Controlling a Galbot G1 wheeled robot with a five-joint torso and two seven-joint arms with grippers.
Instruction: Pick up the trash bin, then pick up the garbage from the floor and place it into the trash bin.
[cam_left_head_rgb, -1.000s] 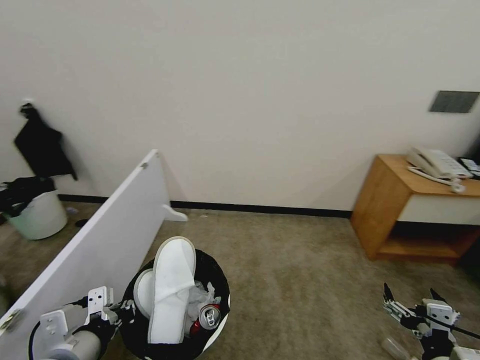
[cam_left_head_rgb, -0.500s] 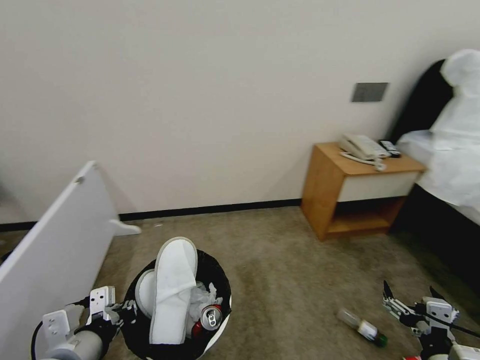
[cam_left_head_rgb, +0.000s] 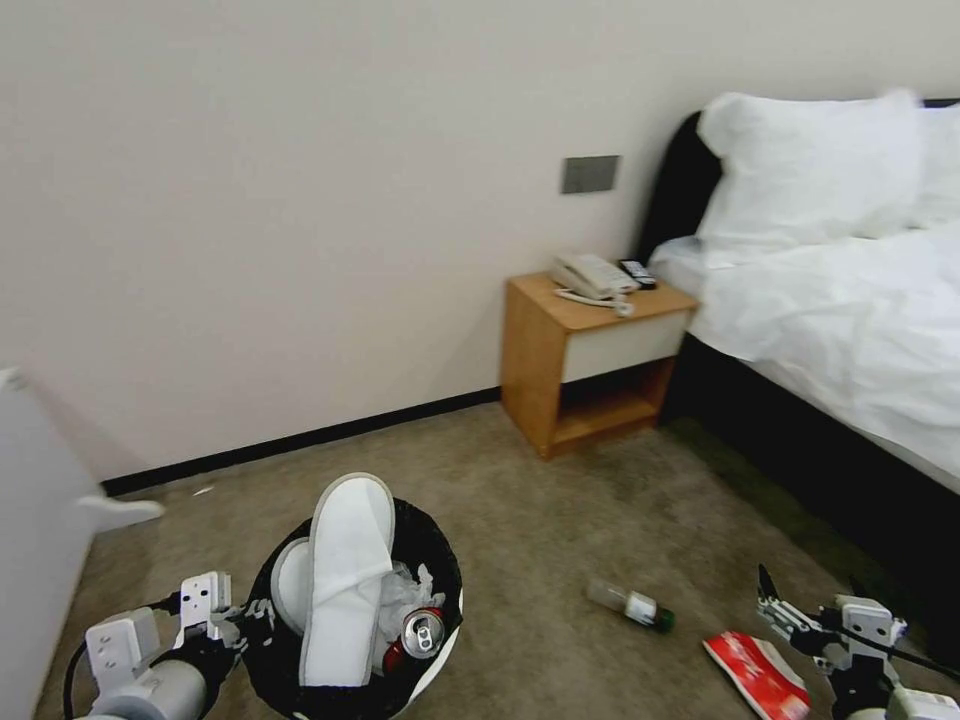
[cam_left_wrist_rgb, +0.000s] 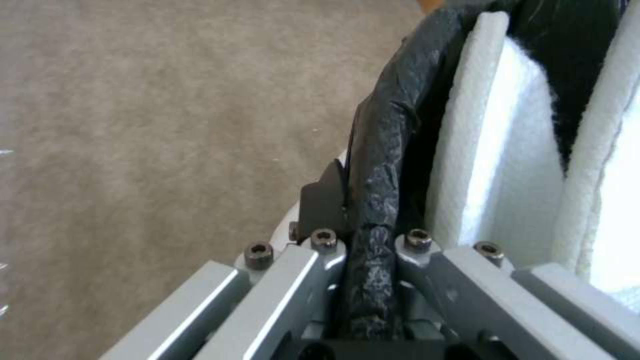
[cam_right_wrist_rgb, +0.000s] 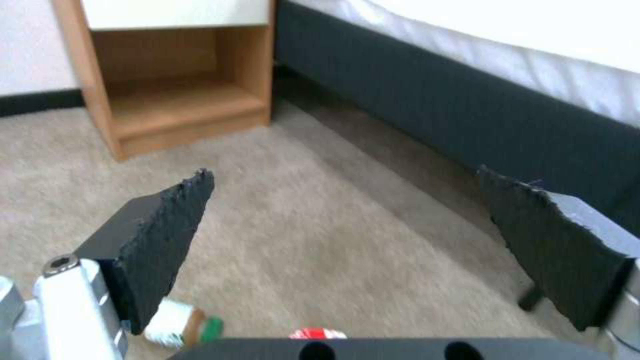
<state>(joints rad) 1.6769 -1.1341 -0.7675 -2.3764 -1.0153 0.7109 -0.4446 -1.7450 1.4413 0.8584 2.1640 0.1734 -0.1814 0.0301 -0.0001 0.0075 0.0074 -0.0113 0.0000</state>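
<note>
- Carpet (cam_left_head_rgb: 540, 520) runs to a wooden nightstand (cam_left_head_rgb: 585, 365) and a bed (cam_left_head_rgb: 850, 320).
- My left gripper (cam_left_head_rgb: 245, 615) is clamped on the trash bin (cam_left_head_rgb: 430, 540) rim; inside I see a white slipper (cam_left_head_rgb: 345, 575), tissues (cam_left_head_rgb: 400, 595) and a red can (cam_left_head_rgb: 415, 635).
- On the floor lie a green-capped bottle (cam_left_head_rgb: 630, 604) and a red packet (cam_left_head_rgb: 757, 673).
- My right gripper (cam_left_head_rgb: 815, 625) hangs spread wide beside the packet.

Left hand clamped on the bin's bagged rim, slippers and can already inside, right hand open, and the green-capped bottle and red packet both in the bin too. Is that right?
Not quite. The head view shows the bottle and the red packet lying on the carpet near the open right hand, not in the trash bin. The left hand does grip the rim, with the slippers and can inside.
</note>
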